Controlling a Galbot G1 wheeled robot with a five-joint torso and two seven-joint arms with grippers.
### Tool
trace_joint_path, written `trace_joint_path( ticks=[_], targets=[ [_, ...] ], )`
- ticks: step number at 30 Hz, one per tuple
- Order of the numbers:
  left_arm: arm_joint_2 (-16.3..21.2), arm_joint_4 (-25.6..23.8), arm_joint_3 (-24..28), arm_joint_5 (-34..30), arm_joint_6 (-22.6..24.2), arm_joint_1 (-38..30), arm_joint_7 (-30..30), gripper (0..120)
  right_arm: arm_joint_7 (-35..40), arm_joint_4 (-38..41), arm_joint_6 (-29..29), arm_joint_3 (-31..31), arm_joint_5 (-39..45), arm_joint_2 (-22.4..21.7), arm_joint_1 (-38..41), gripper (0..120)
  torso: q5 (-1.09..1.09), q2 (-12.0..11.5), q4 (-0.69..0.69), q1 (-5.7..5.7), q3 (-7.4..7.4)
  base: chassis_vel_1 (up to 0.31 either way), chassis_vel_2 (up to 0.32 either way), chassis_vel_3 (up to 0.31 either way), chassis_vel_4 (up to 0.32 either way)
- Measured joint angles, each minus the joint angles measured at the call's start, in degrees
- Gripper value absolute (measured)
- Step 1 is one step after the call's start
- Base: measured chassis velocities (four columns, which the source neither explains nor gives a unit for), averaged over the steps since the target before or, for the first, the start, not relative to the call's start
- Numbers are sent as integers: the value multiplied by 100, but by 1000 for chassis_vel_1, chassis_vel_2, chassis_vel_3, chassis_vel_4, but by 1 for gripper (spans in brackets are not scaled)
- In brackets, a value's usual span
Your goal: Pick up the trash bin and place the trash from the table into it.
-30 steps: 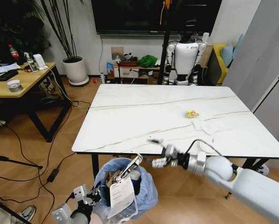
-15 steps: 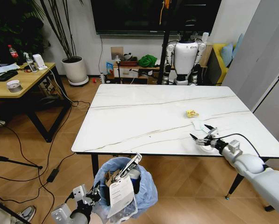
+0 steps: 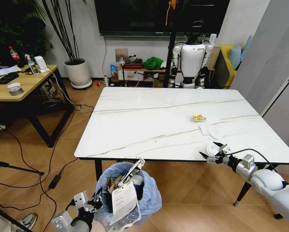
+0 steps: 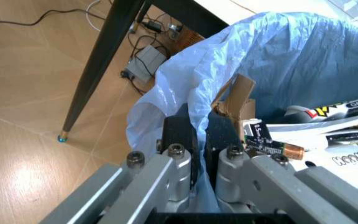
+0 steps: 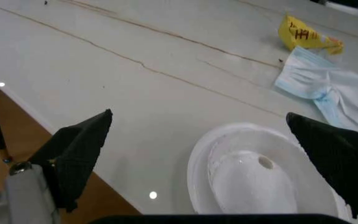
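On the marble-look table, near its front right edge: one round white disc, glossy plastic, lying flat, right claw spread around it. Beyond it one pale crumpled mask and one yellow scrap. Trash bin, crinkled blue liner, upright below the table's front edge; left claw pinches its rim.

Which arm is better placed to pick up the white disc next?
Right, most likely. The right gripper is open at the white disc on the table's near edge, while the left gripper is clamped on the trash bin rim.
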Motion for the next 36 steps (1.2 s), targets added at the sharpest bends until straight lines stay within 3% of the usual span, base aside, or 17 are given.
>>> trace_joint_path(
  ticks=[24, 36],
  targets=[
    [-124, 110, 47, 34, -16, -41, 11, 0, -296, -442, 148, -111, -30, 10, -10, 90, -2, 0, 0, 0, -1, 0, 0, 0, 0],
    [-133, 109, 52, 43, -16, -30, 16, 0, -417, -533, 152, -230, 7, -34, 55, 43, -1, 1, 0, -1, -1, 0, 0, 0, 0]
  ],
)
